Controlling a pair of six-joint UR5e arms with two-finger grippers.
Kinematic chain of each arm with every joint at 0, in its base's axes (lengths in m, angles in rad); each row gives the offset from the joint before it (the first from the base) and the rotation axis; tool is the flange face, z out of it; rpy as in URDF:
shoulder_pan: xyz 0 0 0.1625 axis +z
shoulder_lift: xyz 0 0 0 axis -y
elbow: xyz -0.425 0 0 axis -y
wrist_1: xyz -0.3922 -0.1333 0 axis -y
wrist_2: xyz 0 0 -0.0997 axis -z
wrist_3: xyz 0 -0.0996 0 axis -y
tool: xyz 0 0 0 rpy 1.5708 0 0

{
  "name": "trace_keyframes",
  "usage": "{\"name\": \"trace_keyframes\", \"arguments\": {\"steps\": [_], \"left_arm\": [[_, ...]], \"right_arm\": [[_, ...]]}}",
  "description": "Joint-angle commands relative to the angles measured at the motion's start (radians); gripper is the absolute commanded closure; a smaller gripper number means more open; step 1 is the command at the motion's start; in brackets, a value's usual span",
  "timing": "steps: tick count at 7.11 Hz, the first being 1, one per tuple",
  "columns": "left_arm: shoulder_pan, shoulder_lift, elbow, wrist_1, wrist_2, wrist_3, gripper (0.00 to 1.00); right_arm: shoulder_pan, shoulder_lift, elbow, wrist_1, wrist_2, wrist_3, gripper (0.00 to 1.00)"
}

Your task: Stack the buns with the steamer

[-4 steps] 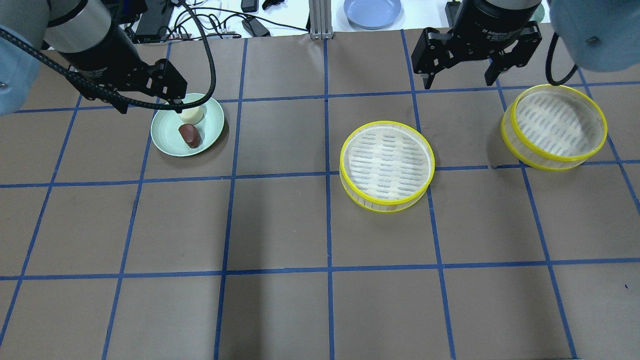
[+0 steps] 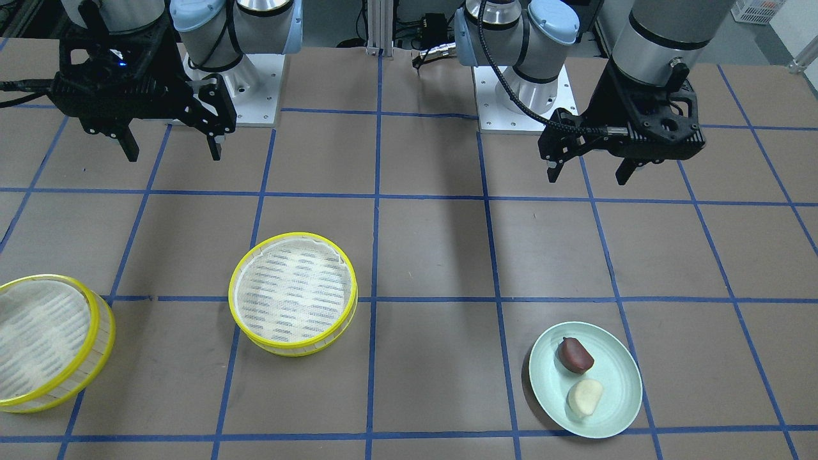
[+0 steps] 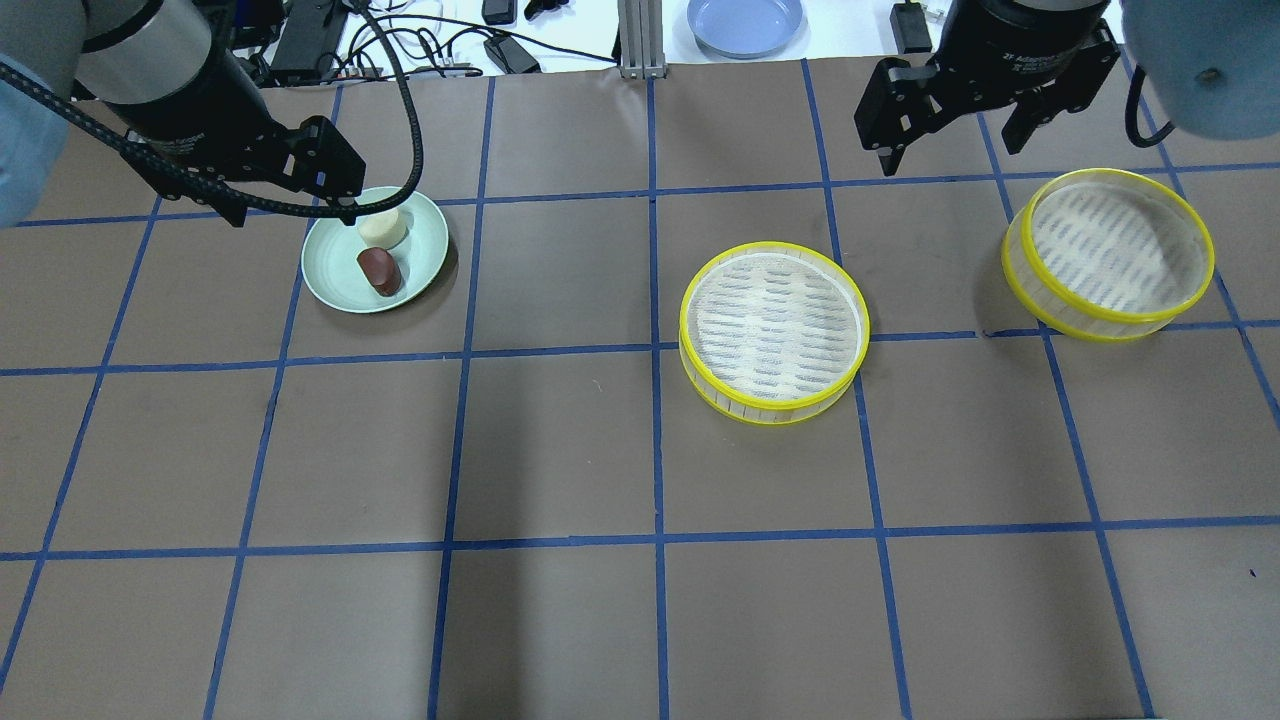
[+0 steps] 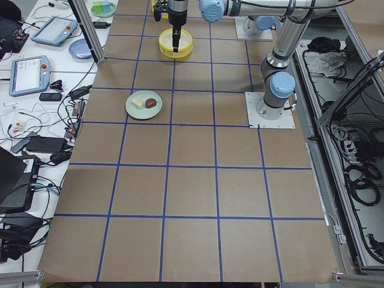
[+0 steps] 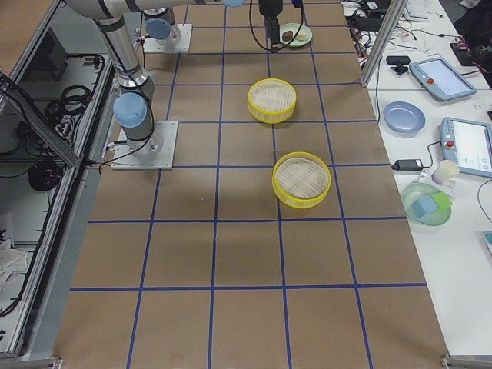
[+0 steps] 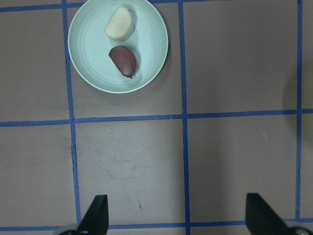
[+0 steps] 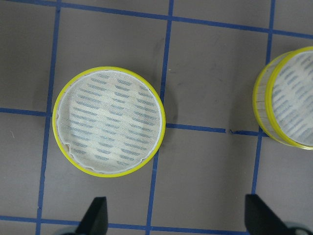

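Observation:
A dark reddish-brown bun [image 3: 379, 270] and a pale cream bun [image 3: 383, 228] lie side by side on a pale green plate [image 3: 425, 245] at the far left. Both buns show in the left wrist view, brown [image 6: 123, 60] and cream [image 6: 120, 24]. My left gripper [image 3: 292, 212] is open and empty, high above the table near the plate's left side. One steamer tier [image 3: 773, 330] sits right of centre, the other [image 3: 1110, 250] at the far right; both are empty. My right gripper [image 3: 950, 155] is open and empty, high between and beyond them.
A blue plate [image 3: 745, 22], cables and devices [image 3: 400, 50] and an aluminium post [image 3: 635, 40] lie past the table's far edge. Blue tape lines grid the brown table. The two arm bases [image 2: 511, 96] stand at the robot's side.
My right gripper has shifted right and toward the far edge, still open. My left gripper has barely moved. Buns, plate and tiers have not moved.

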Motion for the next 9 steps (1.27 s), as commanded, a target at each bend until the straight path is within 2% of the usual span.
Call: {"name": "trace_keyframes", "arguments": {"steps": [1, 2, 3, 4, 5, 6, 8, 9], "left_arm": [[0.079, -0.017, -0.001, 0.014, -0.012, 0.032, 0.00], [0.131, -0.029, -0.001, 0.023, -0.012, 0.138, 0.00], [0.162, -0.066, -0.002, 0.091, -0.012, 0.205, 0.00], [0.164, -0.138, -0.011, 0.241, -0.013, 0.210, 0.00], [0.164, -0.216, -0.031, 0.394, -0.018, 0.205, 0.00], [0.164, -0.290, -0.033, 0.476, -0.075, 0.195, 0.00], [0.164, -0.426, -0.033, 0.634, -0.104, 0.150, 0.01], [0.164, -0.480, -0.024, 0.686, -0.107, 0.141, 0.05]], "right_arm": [[-0.210, 0.074, 0.002, -0.029, 0.136, -0.227, 0.00], [-0.270, 0.090, -0.003, -0.041, 0.111, -0.251, 0.00], [-0.336, 0.108, -0.003, -0.091, -0.023, -0.262, 0.00], [-0.396, 0.178, -0.003, -0.177, -0.053, -0.303, 0.00], [-0.418, 0.223, -0.004, -0.202, -0.055, -0.306, 0.00], [-0.426, 0.245, -0.006, -0.222, -0.055, -0.314, 0.00], [-0.504, 0.388, -0.007, -0.395, -0.049, -0.401, 0.00], [-0.531, 0.445, -0.009, -0.452, -0.031, -0.415, 0.00]]}}
